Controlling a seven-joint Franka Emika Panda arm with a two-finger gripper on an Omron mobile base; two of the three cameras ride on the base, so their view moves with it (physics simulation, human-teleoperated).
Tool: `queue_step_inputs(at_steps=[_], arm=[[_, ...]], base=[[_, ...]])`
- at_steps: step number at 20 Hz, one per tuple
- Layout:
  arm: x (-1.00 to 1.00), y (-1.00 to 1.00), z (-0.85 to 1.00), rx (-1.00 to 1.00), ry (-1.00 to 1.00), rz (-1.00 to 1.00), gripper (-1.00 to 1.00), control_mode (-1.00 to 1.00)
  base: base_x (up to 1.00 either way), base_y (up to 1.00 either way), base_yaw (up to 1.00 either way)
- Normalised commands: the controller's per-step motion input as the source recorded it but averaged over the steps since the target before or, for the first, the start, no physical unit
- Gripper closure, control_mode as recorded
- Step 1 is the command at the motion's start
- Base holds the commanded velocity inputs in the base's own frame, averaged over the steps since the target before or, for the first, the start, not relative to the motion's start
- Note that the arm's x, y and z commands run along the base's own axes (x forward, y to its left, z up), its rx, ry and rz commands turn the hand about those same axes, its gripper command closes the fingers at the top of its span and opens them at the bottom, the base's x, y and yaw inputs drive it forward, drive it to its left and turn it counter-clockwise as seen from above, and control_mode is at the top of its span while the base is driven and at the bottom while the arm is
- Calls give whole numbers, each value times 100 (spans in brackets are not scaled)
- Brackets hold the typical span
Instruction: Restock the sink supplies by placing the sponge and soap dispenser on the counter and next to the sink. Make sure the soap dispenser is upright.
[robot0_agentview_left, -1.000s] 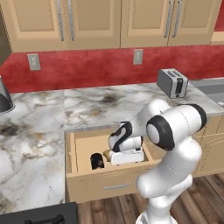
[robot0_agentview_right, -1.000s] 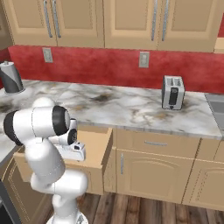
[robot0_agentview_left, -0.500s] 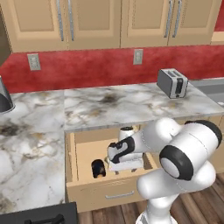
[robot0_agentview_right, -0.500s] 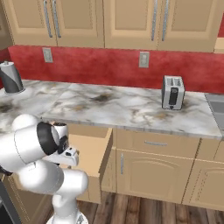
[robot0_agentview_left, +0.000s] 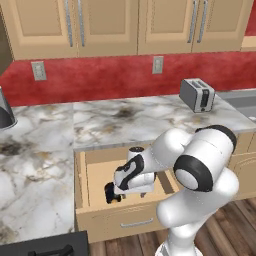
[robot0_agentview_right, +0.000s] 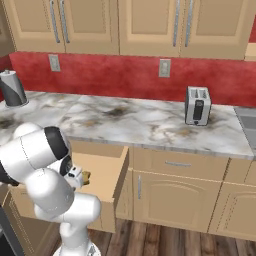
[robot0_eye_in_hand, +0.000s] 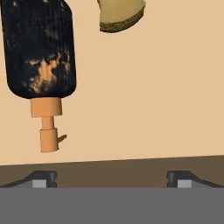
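The soap dispenser (robot0_eye_in_hand: 39, 52), a black bottle with an orange-brown pump, lies on its side on the floor of an open wooden drawer (robot0_agentview_left: 95, 172). Its pump points toward my gripper (robot0_eye_in_hand: 111, 179). The gripper is open, and its fingertips (robot0_eye_in_hand: 41, 179) are spread wide just short of the pump with nothing between them. A corner of the yellowish sponge (robot0_eye_in_hand: 120, 15) lies beside the bottle, farther from me. In the left base view the gripper (robot0_agentview_left: 118, 194) reaches down into the drawer, right next to the bottle (robot0_agentview_left: 110, 191). The marble counter (robot0_agentview_left: 125, 120) runs above the drawer. The sink (robot0_agentview_left: 245, 102) is at the far right.
A silver toaster (robot0_agentview_left: 197, 94) stands on the counter near the sink, and a dark kettle (robot0_agentview_right: 12, 87) stands at the far left. The drawer (robot0_agentview_right: 107, 172) juts out from the tan cabinets over the wooden floor. My own arm crowds the drawer's right half.
The arm has dropped lower into the drawer and swung left toward the bottle. The jaws have stayed open, and the bottle and sponge have moved toward me as the drawer slid further out.
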Motion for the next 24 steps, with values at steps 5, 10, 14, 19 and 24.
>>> queue_step_inputs(at_steps=[5,10,14,19,24], arm=[[27,-20,0,1,0,-1,-100,-100],[17,-3,0,1,-4,0,-100,-100],[8,23,0,0,-4,0,-100,-100],[0,71,-10,-3,0,0,-100,-100],[15,35,-10,0,0,0,-100,-100]], base=[[0,0,0],[0,0,0],[0,0,0],[0,0,0],[0,0,0]])
